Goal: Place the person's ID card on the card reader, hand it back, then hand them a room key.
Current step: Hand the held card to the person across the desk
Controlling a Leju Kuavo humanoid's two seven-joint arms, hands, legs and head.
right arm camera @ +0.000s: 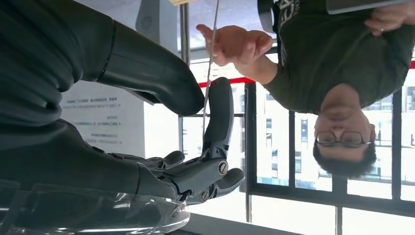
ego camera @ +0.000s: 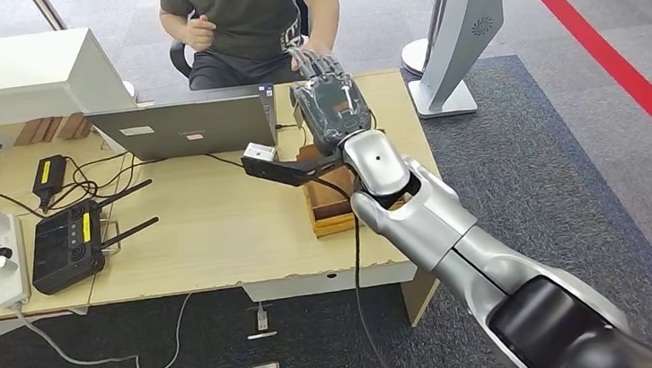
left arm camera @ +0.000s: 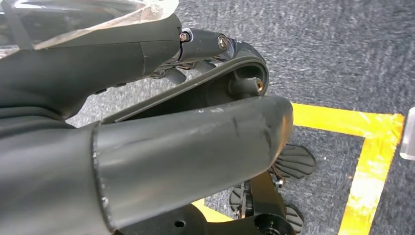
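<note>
Reaching over the far edge of the desk (ego camera: 219, 239), the right hand (ego camera: 330, 102) pinches a thin card (right arm camera: 211, 54) edge-on between thumb and finger, touching the person's open hand (right arm camera: 235, 44). Whether the left hand's (left arm camera: 147, 147) fingers are open or closed cannot be told.

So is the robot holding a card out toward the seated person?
Yes: the right hand pinches a thin card edge-on between thumb and finger, right by the person's open hand.

White lettering on person's dark shirt (ego camera: 290, 34) illegible, notice sheet (right arm camera: 103, 120) print too small to read
</note>
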